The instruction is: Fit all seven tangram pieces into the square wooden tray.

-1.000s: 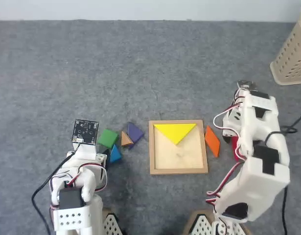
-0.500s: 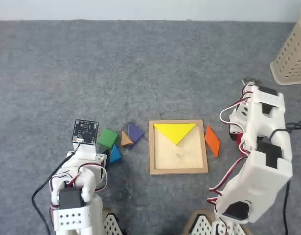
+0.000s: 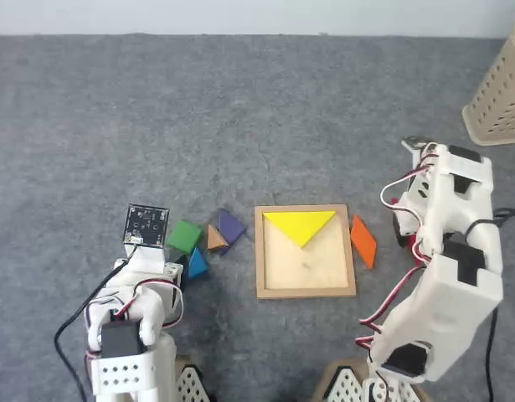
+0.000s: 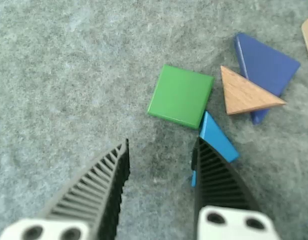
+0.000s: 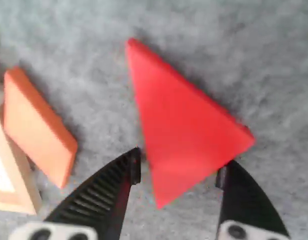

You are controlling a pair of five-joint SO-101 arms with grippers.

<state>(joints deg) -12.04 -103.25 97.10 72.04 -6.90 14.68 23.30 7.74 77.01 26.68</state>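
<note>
The square wooden tray (image 3: 264, 251) holds a yellow triangle (image 3: 301, 224) along its far side. An orange parallelogram (image 3: 363, 240) lies just right of the tray, also in the right wrist view (image 5: 38, 125). A red triangle (image 5: 184, 125) lies beyond it, one corner between the fingers of my open right gripper (image 5: 179, 165). Left of the tray lie a green square (image 4: 181, 96), a light blue triangle (image 4: 217, 142), a wooden triangle (image 4: 245, 92) and a dark blue triangle (image 4: 264, 62). My left gripper (image 4: 161, 175) hangs open over bare carpet, one finger beside the light blue triangle.
Grey carpet covers the table. A beige slatted basket (image 3: 500, 92) stands at the far right edge. The right arm (image 3: 445, 218) covers most of the red triangle from above. The left arm's base (image 3: 127, 352) sits at the near left.
The right arm has shifted slightly right, over the red triangle. The left arm and all pieces but the red triangle stay where they were.
</note>
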